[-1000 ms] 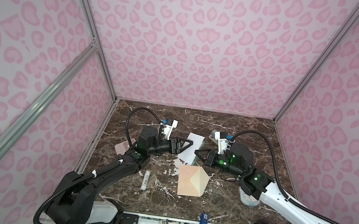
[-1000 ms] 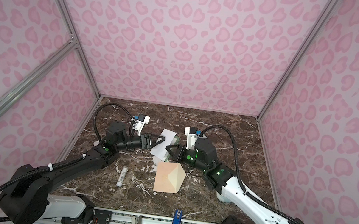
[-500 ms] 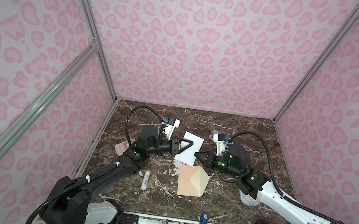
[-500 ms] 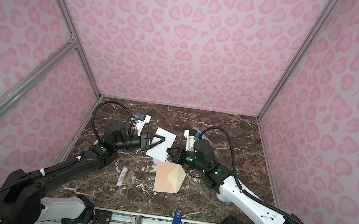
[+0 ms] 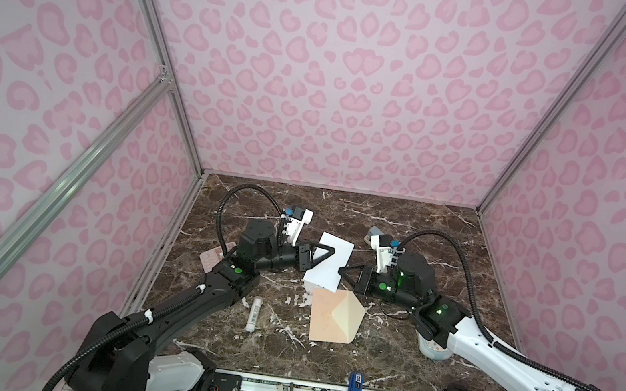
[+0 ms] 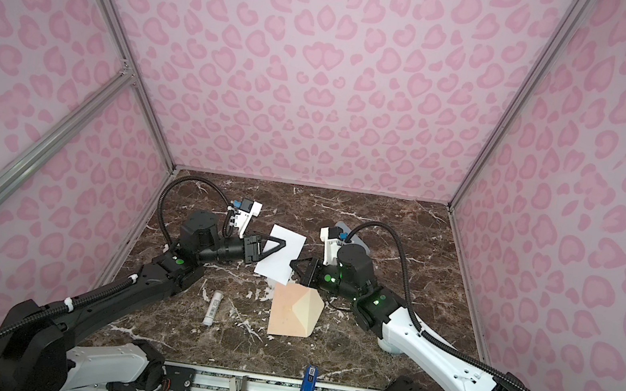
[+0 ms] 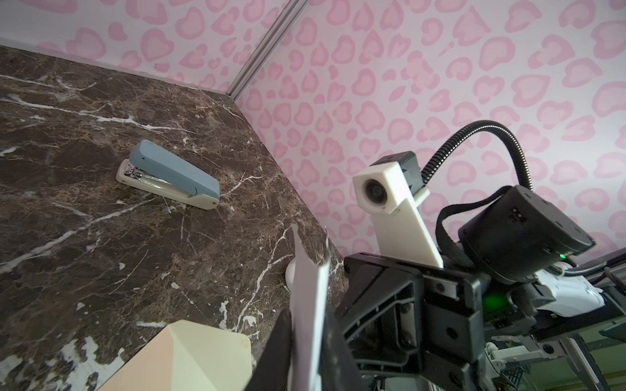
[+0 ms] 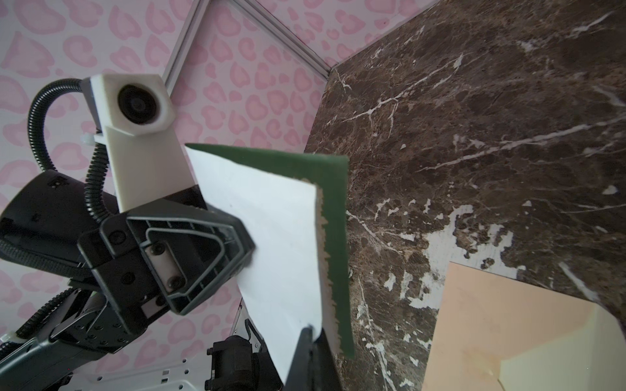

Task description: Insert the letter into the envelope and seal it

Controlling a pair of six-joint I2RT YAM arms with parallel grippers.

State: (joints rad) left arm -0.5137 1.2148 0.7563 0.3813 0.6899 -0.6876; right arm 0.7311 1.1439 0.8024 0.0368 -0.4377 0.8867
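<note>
White card against dark marble: the letter [image 5: 326,277] is off the desk [image 5: 403,227] and tilted in the air between the two arms, just beyond the far edge of the envelope [image 5: 326,320]. In the right wrist view its green-bordered face [image 8: 333,189] shows.

The left tool [image 5: 330,251] is still closing around one long edge of the letter. In the left wrist view the card [image 7: 310,304] runs edge-on between two dark fingers [image 7: 283,338] that do not yet press it. The right tool [image 5: 342,271] is clamped shut on the letter's opposite lower corner, and its fingertip [image 8: 306,342] pinches the paper in the right wrist view.

The envelope lies flat on the desk nearer the robot, peach side up. Its flap is folded open toward the right arm's side and shows the pale cream lining [image 5: 348,315]. Nothing is inside it.

My judgement is that the step in hand is a two-tool hold or handover of the lifted letter, before insertion. Sealing is far off.

The next move calls for one firm grip at the letter's trailing edge, so the other tool should probably let go. The free edge must then come down level with the mouth under the flap and slide in squarely. Thin card will bend or catch on the lip if it meets it at an angle. With nothing holding the envelope, a push may simply shove it across the marble.
</note>
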